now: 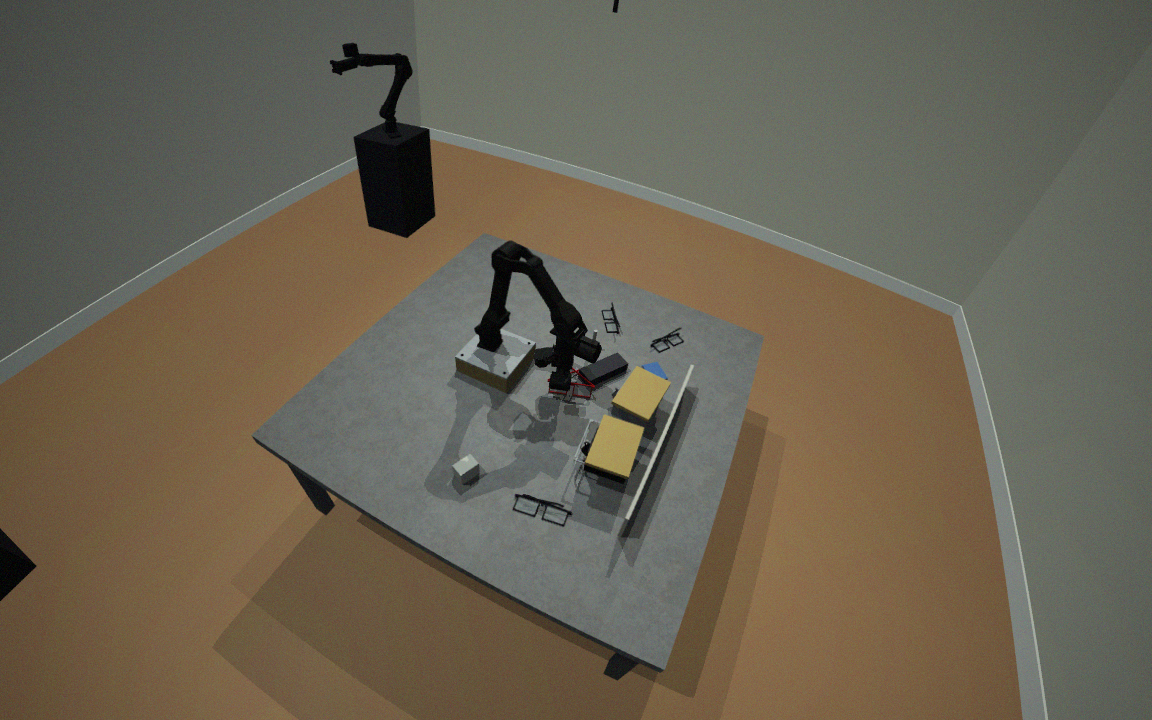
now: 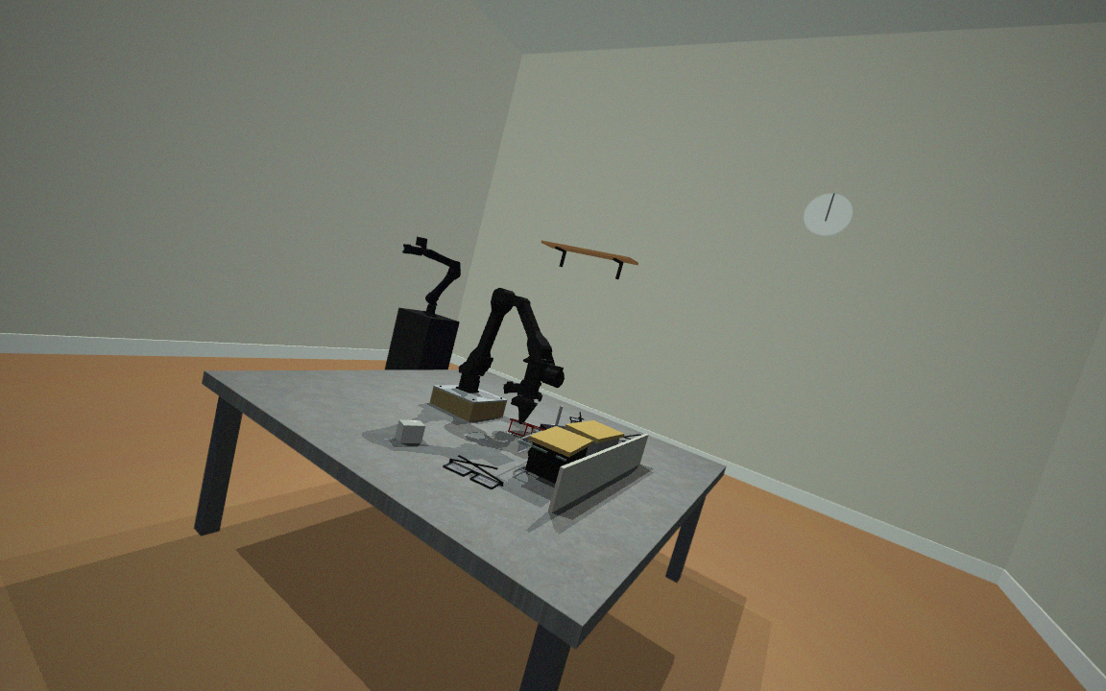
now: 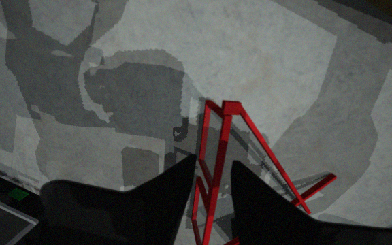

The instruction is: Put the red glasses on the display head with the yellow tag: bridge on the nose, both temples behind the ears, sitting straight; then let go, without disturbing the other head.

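Observation:
The red glasses (image 1: pixel 581 385) (image 3: pixel 224 136) rest on the table in front of the arm's base, temples partly unfolded. My gripper (image 1: pixel 559 385) (image 2: pixel 523 419) (image 3: pixel 214 163) points down over them. Its fingers are partly open, one on each side of the red front frame, with gaps showing in the wrist view. Two display heads with yellow tops, the nearer head (image 1: pixel 614 445) (image 2: pixel 560 440) and the farther head (image 1: pixel 641 392) (image 2: pixel 594 429), stand side by side. A green tag (image 3: pixel 18 194) shows on a dark surface at lower left of the wrist view. The yellow tag cannot be made out.
A dark case (image 1: pixel 603 369) lies between the red glasses and the farther head. A white panel (image 1: pixel 662 438) (image 2: pixel 595 477) stands to the right of the heads. Black glasses (image 1: pixel 541 507) (image 2: pixel 472 471) and a white cube (image 1: pixel 465 468) (image 2: pixel 409 432) lie nearer the front edge.

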`<action>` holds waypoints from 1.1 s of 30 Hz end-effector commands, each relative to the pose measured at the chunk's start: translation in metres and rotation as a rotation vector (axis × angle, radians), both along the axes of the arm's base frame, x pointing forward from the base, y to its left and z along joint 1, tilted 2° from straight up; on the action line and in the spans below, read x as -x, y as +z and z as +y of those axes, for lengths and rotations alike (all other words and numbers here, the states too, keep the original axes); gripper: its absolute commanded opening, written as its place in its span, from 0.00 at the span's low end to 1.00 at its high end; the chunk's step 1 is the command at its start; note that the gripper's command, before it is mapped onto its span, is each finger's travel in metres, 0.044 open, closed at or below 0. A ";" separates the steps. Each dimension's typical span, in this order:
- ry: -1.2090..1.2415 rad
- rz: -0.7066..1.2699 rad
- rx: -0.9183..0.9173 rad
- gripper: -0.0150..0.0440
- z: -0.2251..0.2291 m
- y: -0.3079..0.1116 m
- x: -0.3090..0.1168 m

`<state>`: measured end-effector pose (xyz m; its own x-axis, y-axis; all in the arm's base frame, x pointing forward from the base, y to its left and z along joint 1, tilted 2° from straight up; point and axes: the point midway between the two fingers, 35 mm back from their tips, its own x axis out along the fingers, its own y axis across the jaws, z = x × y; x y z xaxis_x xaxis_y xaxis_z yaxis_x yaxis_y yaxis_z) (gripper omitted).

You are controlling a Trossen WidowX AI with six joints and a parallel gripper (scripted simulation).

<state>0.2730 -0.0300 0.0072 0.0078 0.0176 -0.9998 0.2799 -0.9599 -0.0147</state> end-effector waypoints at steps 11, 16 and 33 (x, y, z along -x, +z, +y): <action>0.004 0.011 -0.007 0.46 0.000 -0.022 0.003; 0.004 0.011 -0.007 0.46 0.000 -0.022 0.004; 0.008 0.012 -0.002 0.34 0.002 -0.022 0.004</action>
